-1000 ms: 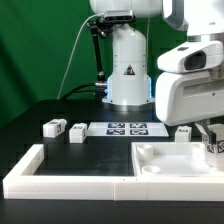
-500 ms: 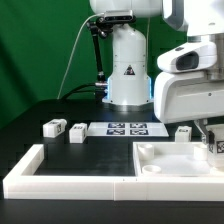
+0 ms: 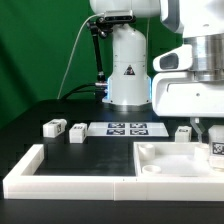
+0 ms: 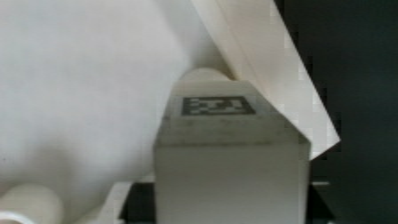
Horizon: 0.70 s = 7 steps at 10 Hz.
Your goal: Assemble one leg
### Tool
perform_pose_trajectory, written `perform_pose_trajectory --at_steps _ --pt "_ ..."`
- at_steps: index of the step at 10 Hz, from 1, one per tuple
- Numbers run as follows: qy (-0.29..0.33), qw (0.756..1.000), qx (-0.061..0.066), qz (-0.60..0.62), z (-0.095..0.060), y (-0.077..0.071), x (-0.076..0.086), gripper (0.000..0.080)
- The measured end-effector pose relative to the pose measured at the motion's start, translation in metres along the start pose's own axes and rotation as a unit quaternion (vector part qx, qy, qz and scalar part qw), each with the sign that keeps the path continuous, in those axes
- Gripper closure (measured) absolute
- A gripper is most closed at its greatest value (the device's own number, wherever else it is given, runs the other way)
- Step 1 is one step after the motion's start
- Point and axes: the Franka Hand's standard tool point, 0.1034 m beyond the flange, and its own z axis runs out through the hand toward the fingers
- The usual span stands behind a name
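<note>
My gripper is shut on a small white leg with a square tag and holds it over the right corner of the large white square tray-like part. In the wrist view the leg stands between the dark fingers, its tag facing the camera, with the square part's white surface and raised rim behind it. Three more legs lie on the black table: two at the exterior view's left and one near the gripper.
The marker board lies in front of the robot base. The long white L-shaped border rail runs along the front and left of the table, next to the square part.
The arm has turned its wrist almost in place with the leg in its grip. The leg's tag now shows below the hand.
</note>
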Motion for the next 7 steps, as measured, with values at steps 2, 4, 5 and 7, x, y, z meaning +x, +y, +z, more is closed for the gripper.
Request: perform_pose_trajectory --at_steps 2,4,5,7 --pt "0.004 0.995 -0.004 0.103 0.0002 0.0008 -0.0004 0.0509" --pt "0.005 0.981 -0.001 0.196 0.0007 0.0026 0.0013 0.0509" --pt "0.002 0.976 -0.003 0.216 0.0006 0.0030 0.0014 0.0509" --pt "-0.001 0.970 -0.006 0.244 0.0006 0.0028 0.0014 0.0509"
